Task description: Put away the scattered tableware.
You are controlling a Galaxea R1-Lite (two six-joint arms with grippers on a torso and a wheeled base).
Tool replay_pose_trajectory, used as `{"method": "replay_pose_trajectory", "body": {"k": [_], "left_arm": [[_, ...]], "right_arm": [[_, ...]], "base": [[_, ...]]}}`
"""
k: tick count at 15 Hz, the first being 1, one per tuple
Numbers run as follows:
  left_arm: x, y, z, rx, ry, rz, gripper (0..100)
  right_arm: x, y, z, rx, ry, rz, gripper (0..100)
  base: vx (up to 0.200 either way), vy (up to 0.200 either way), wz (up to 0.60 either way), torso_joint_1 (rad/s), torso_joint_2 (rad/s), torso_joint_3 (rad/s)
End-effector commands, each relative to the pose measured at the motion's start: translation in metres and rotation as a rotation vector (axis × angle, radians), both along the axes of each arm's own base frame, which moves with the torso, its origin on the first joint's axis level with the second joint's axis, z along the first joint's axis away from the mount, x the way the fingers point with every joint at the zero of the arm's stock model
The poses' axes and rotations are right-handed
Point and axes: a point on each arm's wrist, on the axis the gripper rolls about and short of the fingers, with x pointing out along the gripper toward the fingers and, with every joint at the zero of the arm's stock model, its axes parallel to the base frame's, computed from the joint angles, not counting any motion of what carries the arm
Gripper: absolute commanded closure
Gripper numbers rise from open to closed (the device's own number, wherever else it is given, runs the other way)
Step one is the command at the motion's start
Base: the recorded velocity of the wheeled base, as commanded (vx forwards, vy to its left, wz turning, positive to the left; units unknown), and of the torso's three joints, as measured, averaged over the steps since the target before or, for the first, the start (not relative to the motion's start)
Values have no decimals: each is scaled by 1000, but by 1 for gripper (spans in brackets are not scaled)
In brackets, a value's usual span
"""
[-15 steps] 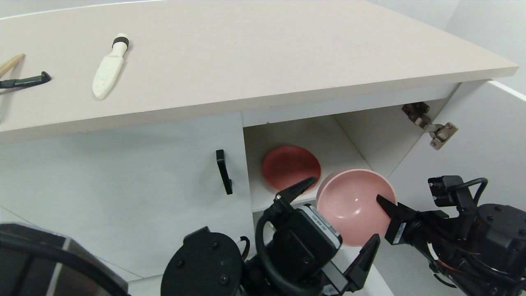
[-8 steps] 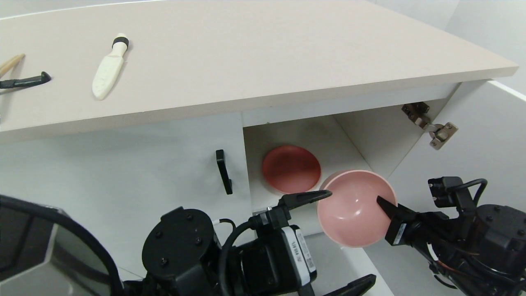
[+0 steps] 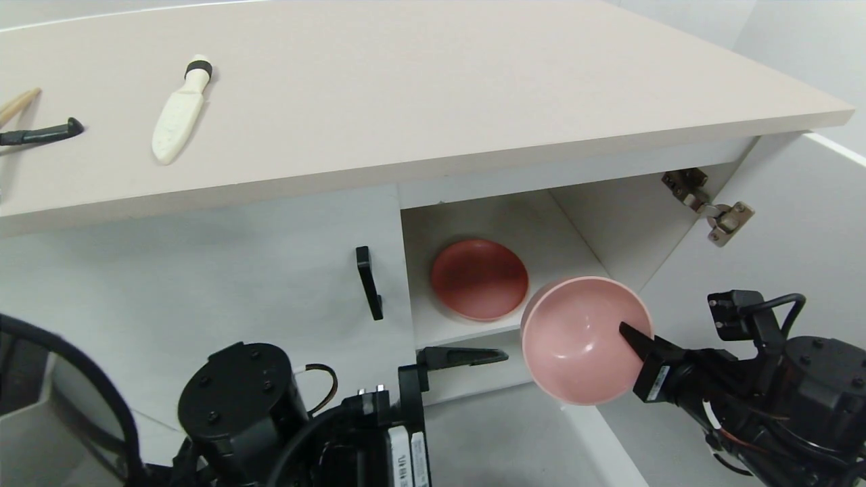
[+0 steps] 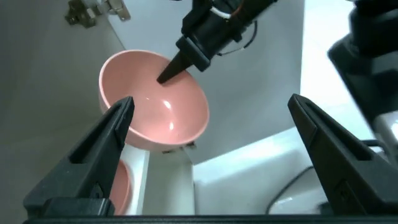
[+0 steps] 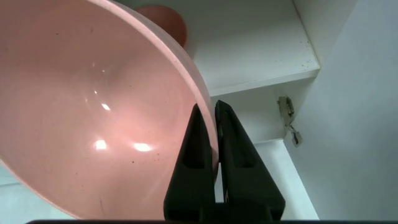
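Pink bowl [image 3: 572, 341] — right pincer [image 5: 210, 117] clamps rim.

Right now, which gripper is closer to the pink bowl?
Right. The right gripper is shut on the rim of the pink bowl; the left gripper is open, to the bowl's left and apart from it.

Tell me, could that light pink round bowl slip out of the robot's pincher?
Maybe. The light pink round bowl shines, so it is probably smooth and a bit slippery. The right gripper pinches only its thin rim, so it could swing or slide if jolted. Its shape looks unbent in that pinch, so it seems stiff.
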Motion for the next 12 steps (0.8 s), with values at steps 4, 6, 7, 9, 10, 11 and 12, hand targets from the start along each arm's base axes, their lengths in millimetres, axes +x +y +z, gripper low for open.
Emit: {"method": "replay_pose_trajectory", "body": {"k": [4, 6, 7, 9, 10, 11, 12], "left_arm": [[-46, 58, 5, 37, 35, 1, 0], [-48, 62, 0, 58, 62, 4, 0], [-47, 60, -2, 63, 74, 6, 0], [-43, 55, 1, 34, 166, 13, 0], [-44, 56, 3, 15, 242, 17, 0], [-47, 61, 6, -4, 273, 23, 0], [-50, 64, 7, -7, 287, 31, 0]], "right_arm": [[1, 3, -2, 37, 14, -2, 100], [-4, 11, -1, 67, 20, 38, 100], [-5, 13, -1, 73, 24, 50, 100], [-5, 14, -1, 81, 25, 52, 100], [-5, 14, -1, 84, 24, 51, 100], [-5, 14, -1, 82, 27, 51, 100], [-7, 15, -3, 78, 34, 57, 100]], "base": [[0, 0, 0, 0, 0, 0], [0, 0, 0, 0, 0, 0], [0, 0, 0, 0, 0, 0], [0, 0, 0, 0, 0, 0], [0, 0, 0, 0, 0, 0], [0, 0, 0, 0, 0, 0], [0, 0, 0, 0, 0, 0]]}}
